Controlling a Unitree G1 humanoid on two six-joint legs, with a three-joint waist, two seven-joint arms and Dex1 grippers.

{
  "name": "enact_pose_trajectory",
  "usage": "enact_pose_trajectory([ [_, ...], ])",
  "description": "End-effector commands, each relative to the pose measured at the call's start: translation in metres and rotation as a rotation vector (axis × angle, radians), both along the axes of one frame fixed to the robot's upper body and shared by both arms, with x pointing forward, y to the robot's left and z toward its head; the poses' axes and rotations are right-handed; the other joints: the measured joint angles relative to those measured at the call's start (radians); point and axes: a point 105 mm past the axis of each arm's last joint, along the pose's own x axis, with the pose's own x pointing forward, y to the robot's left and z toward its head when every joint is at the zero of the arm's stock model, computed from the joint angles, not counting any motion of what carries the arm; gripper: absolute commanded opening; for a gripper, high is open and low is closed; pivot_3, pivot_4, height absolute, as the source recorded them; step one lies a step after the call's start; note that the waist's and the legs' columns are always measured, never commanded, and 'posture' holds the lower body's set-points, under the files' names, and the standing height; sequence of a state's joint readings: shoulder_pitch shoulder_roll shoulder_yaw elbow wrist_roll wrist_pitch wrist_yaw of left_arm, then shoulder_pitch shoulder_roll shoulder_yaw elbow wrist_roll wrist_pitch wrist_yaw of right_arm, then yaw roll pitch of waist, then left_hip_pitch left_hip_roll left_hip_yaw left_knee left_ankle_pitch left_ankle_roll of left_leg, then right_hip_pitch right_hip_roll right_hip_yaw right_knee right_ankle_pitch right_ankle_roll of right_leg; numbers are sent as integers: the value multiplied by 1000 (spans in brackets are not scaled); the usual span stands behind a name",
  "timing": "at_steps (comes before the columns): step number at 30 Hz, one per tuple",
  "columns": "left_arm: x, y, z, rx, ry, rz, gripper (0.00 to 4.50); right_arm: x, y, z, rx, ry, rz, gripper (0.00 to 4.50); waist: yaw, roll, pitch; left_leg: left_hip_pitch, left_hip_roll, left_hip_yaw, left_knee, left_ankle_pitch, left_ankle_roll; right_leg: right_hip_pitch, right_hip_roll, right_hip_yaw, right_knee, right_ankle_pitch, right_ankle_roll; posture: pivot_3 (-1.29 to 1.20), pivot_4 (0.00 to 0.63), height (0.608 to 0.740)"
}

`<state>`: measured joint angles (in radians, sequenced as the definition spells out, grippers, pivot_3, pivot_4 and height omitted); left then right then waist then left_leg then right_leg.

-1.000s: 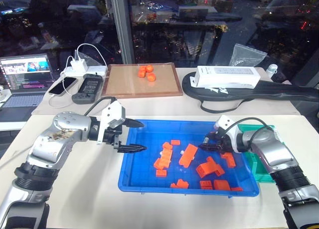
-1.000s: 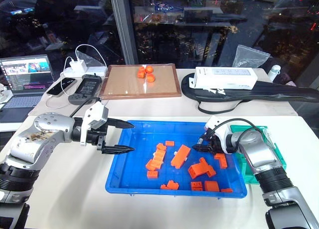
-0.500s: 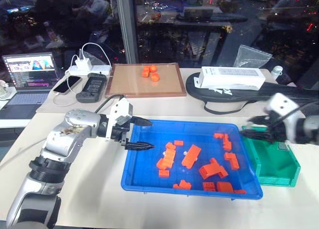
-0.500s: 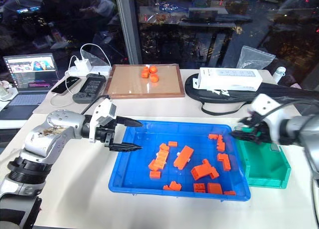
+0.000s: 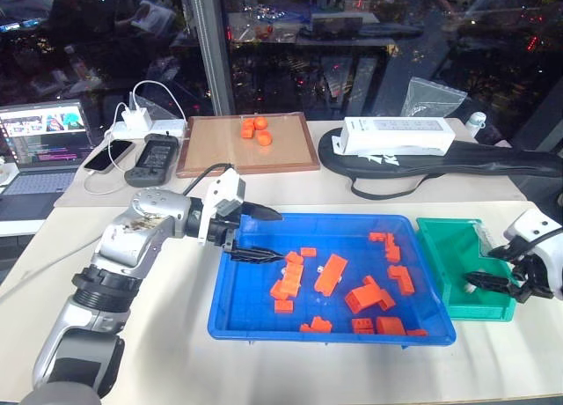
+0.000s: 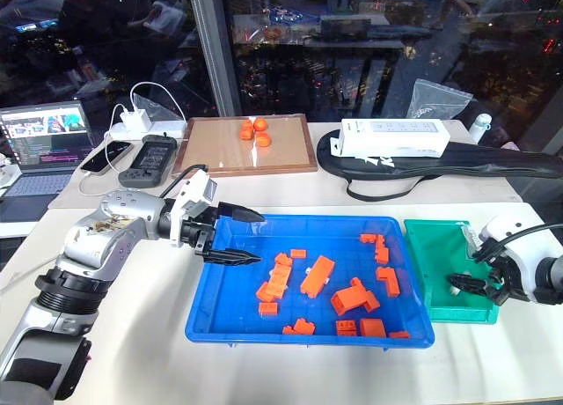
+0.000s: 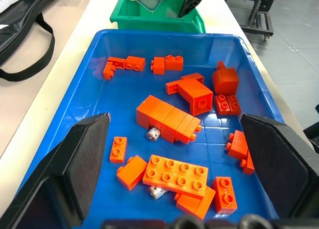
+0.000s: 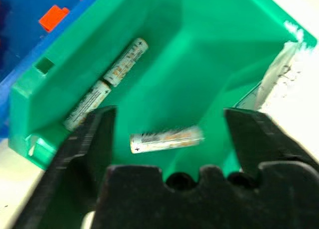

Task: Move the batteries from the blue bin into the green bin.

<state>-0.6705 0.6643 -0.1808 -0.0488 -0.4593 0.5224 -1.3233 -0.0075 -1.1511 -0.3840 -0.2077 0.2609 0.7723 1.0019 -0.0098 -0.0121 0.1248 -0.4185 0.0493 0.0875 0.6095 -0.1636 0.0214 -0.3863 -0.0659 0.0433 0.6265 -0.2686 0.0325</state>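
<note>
Sorting batteries out of the brick tray

Three batteries (image 8: 167, 137) are lying in the green bin (image 5: 444, 246), under the right gripper (image 8: 169, 127), spread and empty. More (image 7: 153, 134) are hiding among orange bricks (image 7: 168, 119) in the blue bin (image 5: 264, 324) beside it, facing the left gripper (image 5: 264, 235), also spread. They are probably stiff, smooth, apt to roll; pinching mid-length looks best.
</note>
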Motion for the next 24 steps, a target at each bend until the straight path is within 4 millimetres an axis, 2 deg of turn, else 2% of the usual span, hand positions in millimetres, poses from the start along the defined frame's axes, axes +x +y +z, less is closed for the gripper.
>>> enact_pose_trajectory([
  [1, -2, 3, 8, 5, -49, 4, 4500, 12, 33, 40, 19, -112, 129, 4474, -4, 0, 0, 0, 0, 0, 0, 0, 0, 0, 0, 0, 0, 0, 0, 0, 150, 740],
  [3, -3, 4, 7, 8, -48, 11, 4500, 14, 66, 48, 85, -130, 249, 4474, -6, 1, 0, 1, 0, -1, -1, 0, 0, 0, 1, 1, 0, 0, 0, 0, 150, 740],
  [6, -4, 5, 6, 10, -47, 18, 4500, 9, 112, 44, 153, -86, 416, 4474, -5, 0, 0, 1, 1, -3, -2, 0, 0, 0, 2, 1, 0, 0, -1, 0, 150, 740],
  [10, -4, 6, 6, 11, -49, 30, 4500, 13, 150, 26, 196, -53, 494, 4474, 2, -1, 0, -1, 2, -2, 0, 0, 0, 0, 3, 1, -1, 1, -2, 0, 150, 740],
  [15, -8, 9, 5, 20, -46, 41, 4500, 14, 181, 0, 233, 5, 473, 4474, 9, -1, 0, -3, 2, -2, 1, 0, 0, -1, 3, 1, -1, 1, -3, 0, 150, 740],
  [20, -10, 11, 4, 26, -40, 51, 4500, 16, 196, -14, 291, 48, 392, 4474, 9, 0, 0, -4, 2, -3, 1, 0, 0, -1, 4, 1, 0, 1, -3, 0, 150, 740],
  [22, -10, 12, 4, 26, -39, 53, 4500, 15, 202, -20, 283, 56, 395, 4474, 10, 0, -1, -4, 2, -2, 1, 0, 0, -1, 4, 1, 0, 1, -3, 0, 150, 740],
  [24, -10, 12, 4, 27, -39, 55, 4500, 15, 207, -17, 269, 29, 429, 4474, 10, 0, -1, -4, 2, -2, 1, 0, 0, -1, 4, 1, 0, 1, -3, 0, 150, 740],
])
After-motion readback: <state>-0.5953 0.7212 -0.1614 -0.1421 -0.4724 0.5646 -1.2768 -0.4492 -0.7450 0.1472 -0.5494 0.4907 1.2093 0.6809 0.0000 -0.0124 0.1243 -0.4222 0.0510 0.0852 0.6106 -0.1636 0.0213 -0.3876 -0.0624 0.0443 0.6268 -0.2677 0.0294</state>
